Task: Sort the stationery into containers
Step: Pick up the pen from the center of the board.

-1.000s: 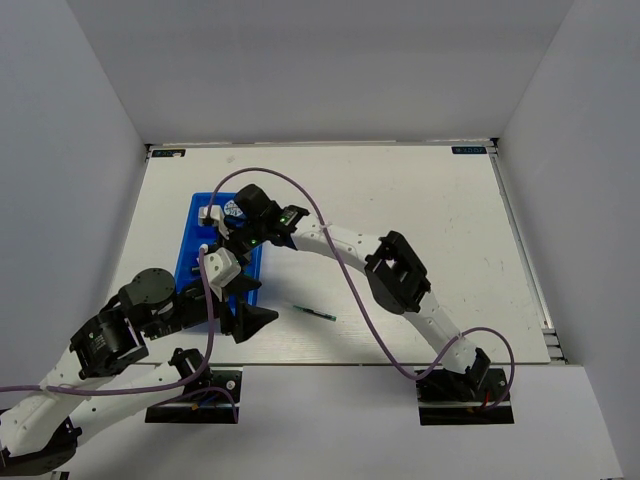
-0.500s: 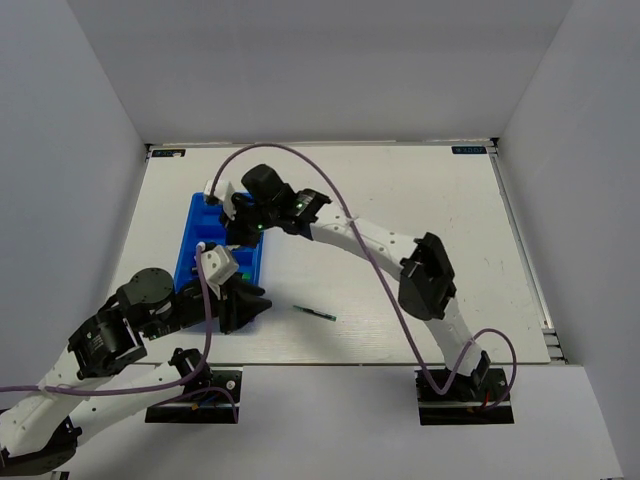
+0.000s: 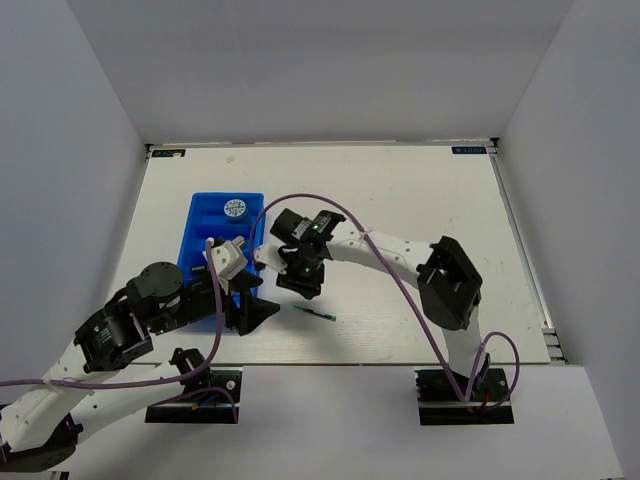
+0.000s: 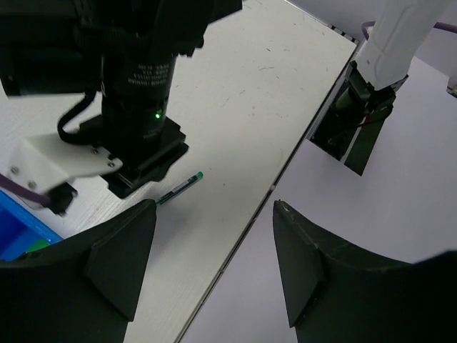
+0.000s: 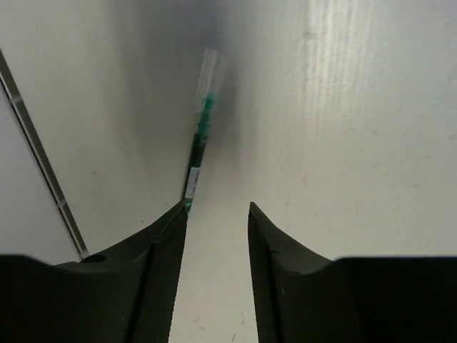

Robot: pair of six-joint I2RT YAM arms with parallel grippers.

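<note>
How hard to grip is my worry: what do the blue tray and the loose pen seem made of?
Blue tray: probably moulded plastic, smooth; uniform bright colour, thin walls. Pen: probably plastic too; slim dark barrel with green end, though too small to be sure.

A white table [image 3: 420,210] fills the middle of the scene, its surface faintly scuffed, with a pale metal rail [image 3: 522,250] running along its right edge from far to near. Plain grey walls [image 3: 320,70] close it in on the left, far and right sides. A small dark label [image 3: 168,153] sits at its far left corner, a blue label [image 3: 468,150] at its far right corner, and a paler ledge [image 3: 330,420] lies along its near side
</note>
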